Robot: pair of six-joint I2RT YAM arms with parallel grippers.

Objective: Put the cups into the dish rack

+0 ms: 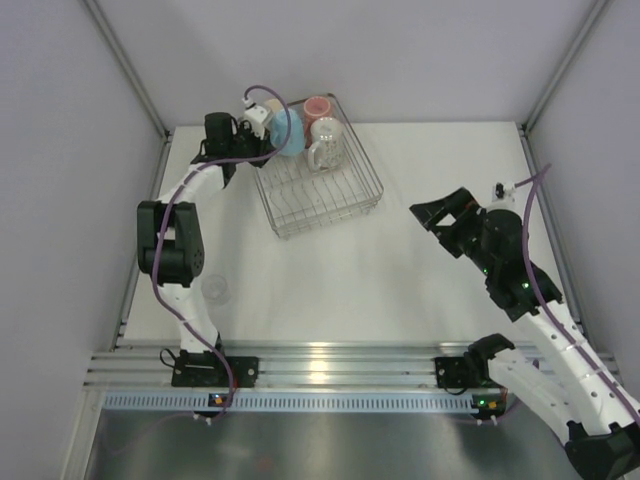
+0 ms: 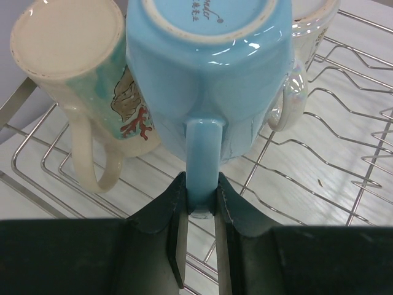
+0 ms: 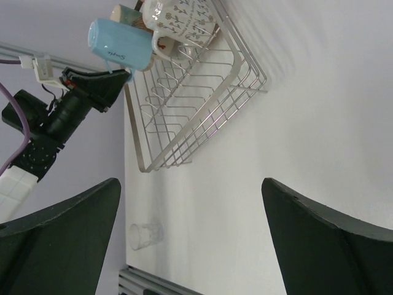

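- Left tool is clenching on the handle of the light blue mug; fingers are pressing both sides of the handle.
- Blue mug is hanging upside down at the far-left corner of the dish rack; can't tell if it is touching the wire.
- Pink cup is sitting in the rack's far corner, and a patterned mug is lying just beside it; both are right next to the blue mug.
- Clear glass tumbler is standing on the surface near the left arm's base, well apart from the rack.
- Right tool is hovering released, jaws spread wide and gripping nothing, over the surface to the right of the rack.
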